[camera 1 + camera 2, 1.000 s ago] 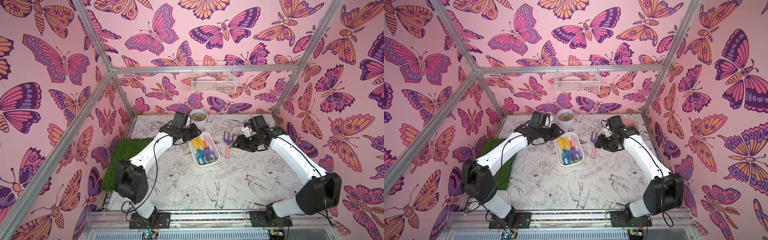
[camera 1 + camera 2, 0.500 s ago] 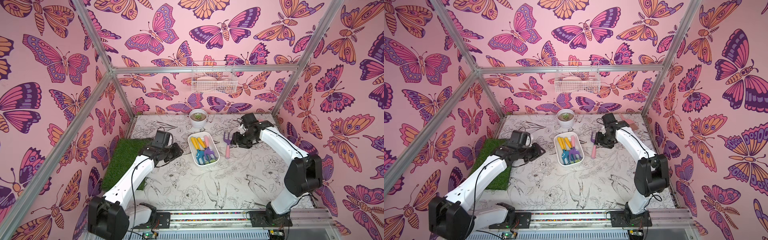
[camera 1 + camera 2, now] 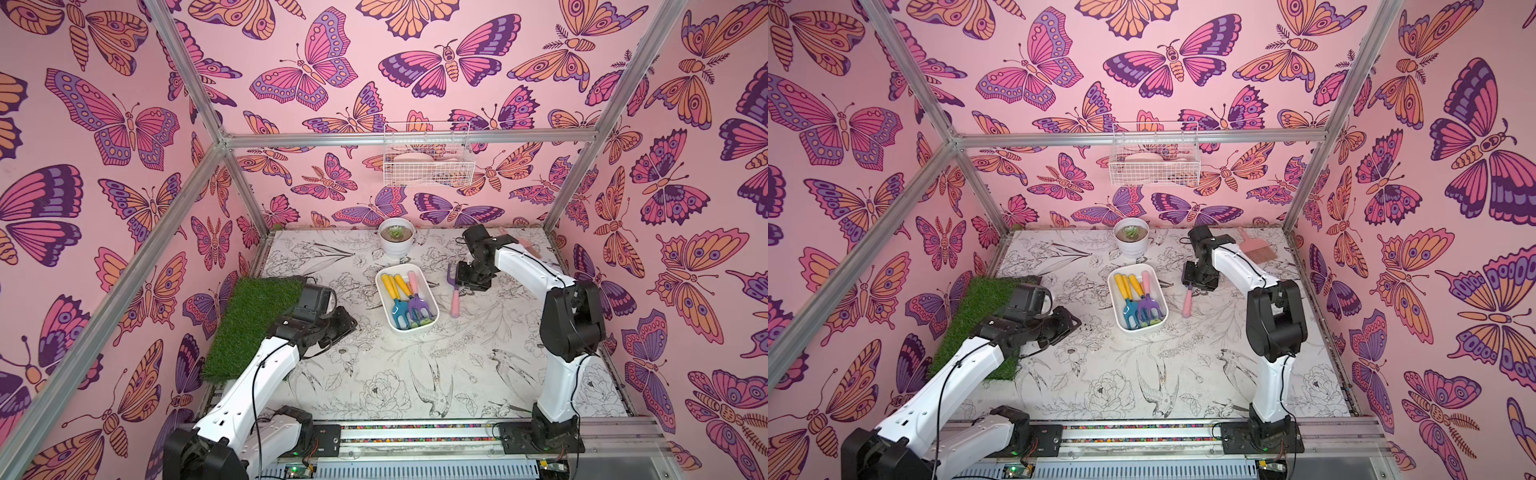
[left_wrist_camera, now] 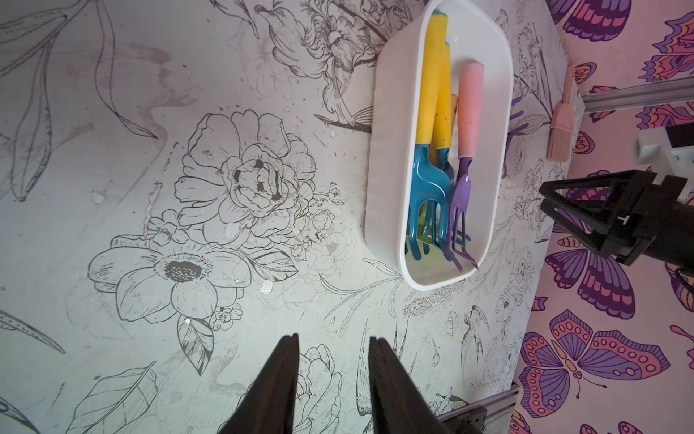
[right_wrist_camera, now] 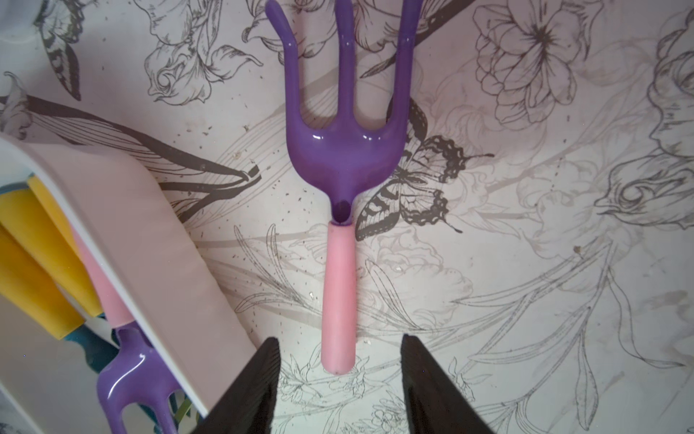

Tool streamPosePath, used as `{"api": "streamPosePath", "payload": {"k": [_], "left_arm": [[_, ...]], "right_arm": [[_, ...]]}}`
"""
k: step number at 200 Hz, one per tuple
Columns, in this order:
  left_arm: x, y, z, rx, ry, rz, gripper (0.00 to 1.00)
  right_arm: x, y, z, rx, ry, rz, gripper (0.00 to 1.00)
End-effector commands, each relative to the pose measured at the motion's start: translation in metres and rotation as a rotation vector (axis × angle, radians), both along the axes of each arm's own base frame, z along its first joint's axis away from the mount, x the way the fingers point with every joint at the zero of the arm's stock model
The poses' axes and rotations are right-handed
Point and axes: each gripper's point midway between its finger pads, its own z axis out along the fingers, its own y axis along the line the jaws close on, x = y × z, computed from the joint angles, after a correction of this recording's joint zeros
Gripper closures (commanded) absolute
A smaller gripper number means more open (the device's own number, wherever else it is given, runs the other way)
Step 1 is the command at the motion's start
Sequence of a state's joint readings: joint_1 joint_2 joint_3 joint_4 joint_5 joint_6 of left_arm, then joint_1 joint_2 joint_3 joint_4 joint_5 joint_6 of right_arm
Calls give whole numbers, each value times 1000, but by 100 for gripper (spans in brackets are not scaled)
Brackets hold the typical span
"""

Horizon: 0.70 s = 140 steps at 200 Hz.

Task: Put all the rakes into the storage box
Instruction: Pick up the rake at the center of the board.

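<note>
Right gripper is hovering, jaws wide and empty, astride the handle end of the purple rake lying on the table just beside the storage box, so it is probably needing to centre on the handle before squeezing; left gripper is idling with jaws narrow and empty.

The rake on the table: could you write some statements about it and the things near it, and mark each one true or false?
1. The rake lies on the table, outside the storage box. True.
2. The right claw is shut on the rake's handle. False: its jaws stand open, one on each side of the handle's end, with a gap on both sides.
3. The storage box is empty. False: it holds several tools with yellow and pink handles.
4. The left claw holds nothing. True.
5. The rake has a pink handle and a purple head. True.
</note>
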<state>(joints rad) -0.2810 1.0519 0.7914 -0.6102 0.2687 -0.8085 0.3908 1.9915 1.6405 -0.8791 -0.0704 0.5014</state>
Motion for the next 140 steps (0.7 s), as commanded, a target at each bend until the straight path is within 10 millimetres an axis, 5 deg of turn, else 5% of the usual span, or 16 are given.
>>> {"api": "streamPosePath", "payload": {"k": [1,77,140], "left_arm": [[4,3,-5,-4,14,23,63],[29,-4,-3,-24,18,13,64],[25,0,-4,-25,15,27,64]], "right_arm": [[7,1,-9,-44,-1,-13,45],[8,6,-53,-95,87,32,52],[4,6,-71,-100,115,45,57]]}}
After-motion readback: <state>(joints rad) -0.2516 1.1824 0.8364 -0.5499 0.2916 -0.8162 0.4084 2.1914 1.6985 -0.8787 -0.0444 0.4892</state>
